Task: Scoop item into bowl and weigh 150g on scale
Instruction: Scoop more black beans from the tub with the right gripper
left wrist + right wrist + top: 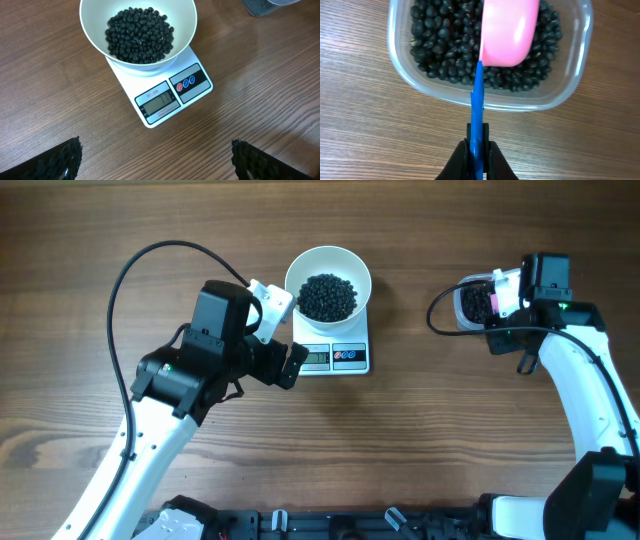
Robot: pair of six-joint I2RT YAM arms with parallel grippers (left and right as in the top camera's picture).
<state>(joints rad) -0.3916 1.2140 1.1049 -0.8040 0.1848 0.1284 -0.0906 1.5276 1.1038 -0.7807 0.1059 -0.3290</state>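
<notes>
Grips the pink scoop (pixel 509 32) by its blue handle (pixel 478 95) in the right tool (pixel 477 145), jaws clamped together on it. Hangs the scoop over the beans (pixel 440 45) in the clear tub (pixel 400 75) at the far right of the worktop (pixel 100 240); cannot tell whether loaded. Holds the left tool (pixel 283 335) wide apart and empty, just left of the scale (pixel 350 356). Finds the white bowl (pixel 90 30) seated on the scale, already well heaped with beans; display too small to read. Puts the bowl well to the left of the right tool, handle axis pointing toward the bowl, scoop end nearest. Likely calls for a leftward carry by the right arm, though the left tool sits nearer.
</notes>
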